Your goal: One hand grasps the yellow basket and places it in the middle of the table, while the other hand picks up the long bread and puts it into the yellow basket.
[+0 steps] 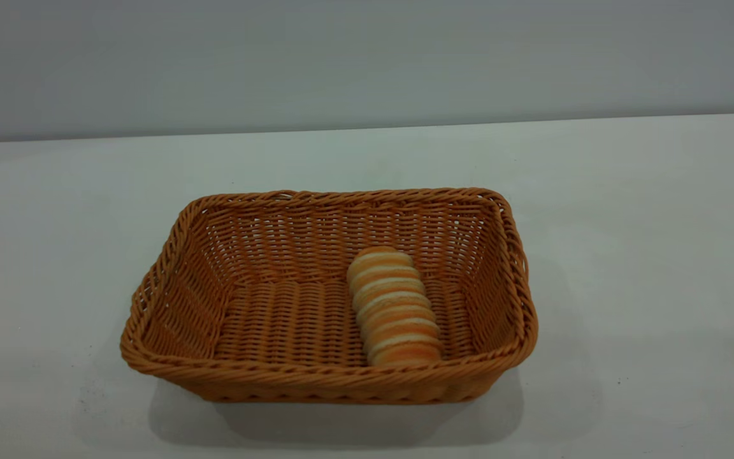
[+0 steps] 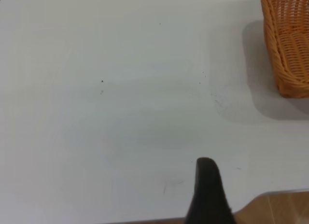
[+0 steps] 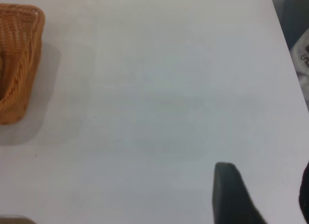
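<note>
In the left wrist view, only one black finger (image 2: 208, 192) of the left gripper is seen, rising from the lower edge of the frame right of centre; that gripper is released, and nothing is held by it. It is poised over bare table (image 2: 120, 113), with a corner of the yellow basket (image 2: 288, 45) shown at the upper right of that frame, well apart from the finger. In the right wrist view, one dark finger (image 3: 232, 197) of the right gripper is seen at the lower right of the frame, with a second dark edge at the far right border; this gripper is partly open, and nothing is gripped. The basket's corner is seen at the upper left of that frame, again well apart. In the exterior view neither gripper is shown. The basket is placed near the centre of the frame on the white tabletop, and the long bread (image 1: 394, 309) is laid inside it, right of the basket's middle, lengthwise from the far wall toward the near rim.
</note>
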Available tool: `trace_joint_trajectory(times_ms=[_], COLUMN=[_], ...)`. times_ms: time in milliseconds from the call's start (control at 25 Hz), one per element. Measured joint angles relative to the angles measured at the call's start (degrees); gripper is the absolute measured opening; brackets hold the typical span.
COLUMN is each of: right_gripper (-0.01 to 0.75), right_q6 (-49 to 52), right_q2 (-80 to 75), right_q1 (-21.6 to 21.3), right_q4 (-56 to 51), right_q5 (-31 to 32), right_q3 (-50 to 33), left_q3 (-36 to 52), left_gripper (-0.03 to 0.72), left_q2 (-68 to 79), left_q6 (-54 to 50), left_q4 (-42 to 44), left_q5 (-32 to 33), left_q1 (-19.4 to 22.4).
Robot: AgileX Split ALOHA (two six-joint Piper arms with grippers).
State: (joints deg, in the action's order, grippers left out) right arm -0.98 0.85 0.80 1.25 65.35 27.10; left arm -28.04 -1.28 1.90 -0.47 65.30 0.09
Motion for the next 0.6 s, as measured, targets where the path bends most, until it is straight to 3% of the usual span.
trace_joint_trajectory(times_ms=[600], right_gripper=[0.382], right_q6=[0.0], right_q2=[0.0], right_q1=[0.0], right_q4=[0.0], right_q5=[0.0], right_q3=[0.0], left_q3=[0.0], left_gripper=[0.581], left_q2=[0.0], left_q6=[0.0], left_q4=[0.0], left_q5=[0.0], left_q1=[-0.9])
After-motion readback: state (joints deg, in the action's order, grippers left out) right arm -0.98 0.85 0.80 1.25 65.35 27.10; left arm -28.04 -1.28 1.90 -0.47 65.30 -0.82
